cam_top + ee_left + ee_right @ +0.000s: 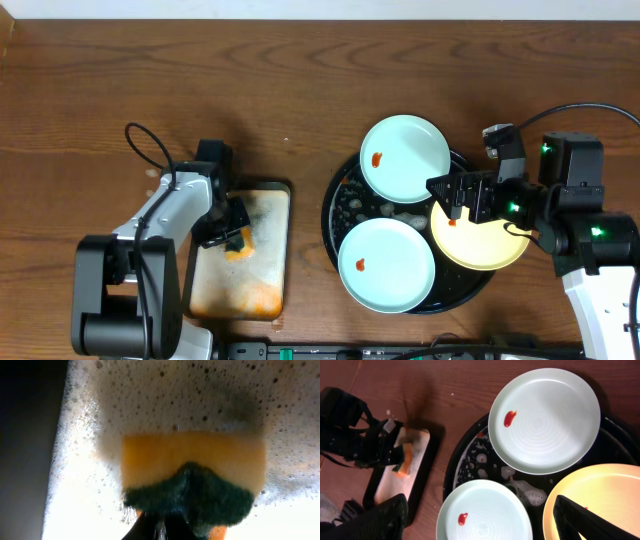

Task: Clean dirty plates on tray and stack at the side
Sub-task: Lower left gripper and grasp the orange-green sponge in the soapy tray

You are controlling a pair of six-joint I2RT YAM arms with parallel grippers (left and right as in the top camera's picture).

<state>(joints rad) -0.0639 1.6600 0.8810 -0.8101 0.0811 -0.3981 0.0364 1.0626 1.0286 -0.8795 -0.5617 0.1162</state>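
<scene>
The left gripper (232,232) is clamped on the soft orange and green sponge (195,475), squashing it, in the foamy metal tray (215,290) on the table (150,60). The right gripper (448,198) stands wide over the yellow plate (485,245), holding nothing. All 3 sit on the black tray (335,215): the back mint plate (404,158), the front mint plate (386,264) and the yellow one at its right edge, each with a red spot. They look stiff and light, probably slippery once soapy; the raised rim is the place to pinch
</scene>
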